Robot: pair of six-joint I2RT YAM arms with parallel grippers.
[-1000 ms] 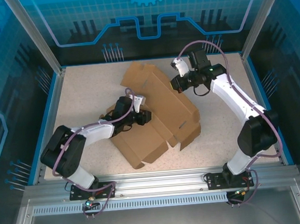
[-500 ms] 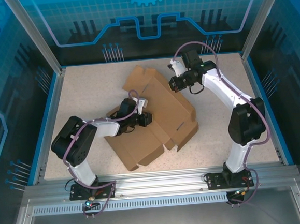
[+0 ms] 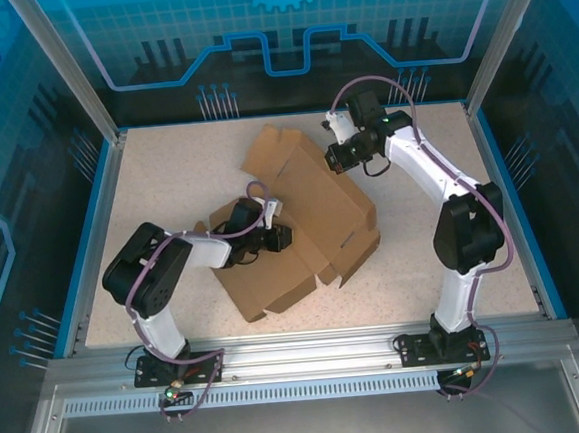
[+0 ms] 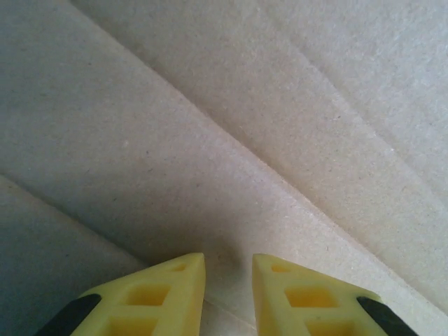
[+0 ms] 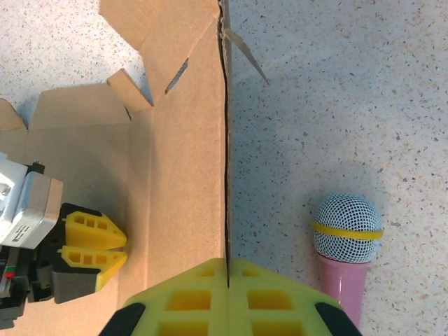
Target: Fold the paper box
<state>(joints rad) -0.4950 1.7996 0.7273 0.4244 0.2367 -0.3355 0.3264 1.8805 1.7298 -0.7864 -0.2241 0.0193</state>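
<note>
Paper box (image 5: pixel 183 143) edge, clamped by right end effector (image 5: pixel 227 264)

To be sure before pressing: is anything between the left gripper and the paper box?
Nothing visible: the left gripper faces bare cardboard of the paper box. The pink microphone lies on the table beside the box.

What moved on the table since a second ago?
The paper box slid a little to the left at its near end. The right hand, shut on the box's far edge, moved slightly left. The left hand, over the cardboard, drew a bit nearer the robot. Nothing was grabbed or let go, and the box's right half is still raised.
</note>
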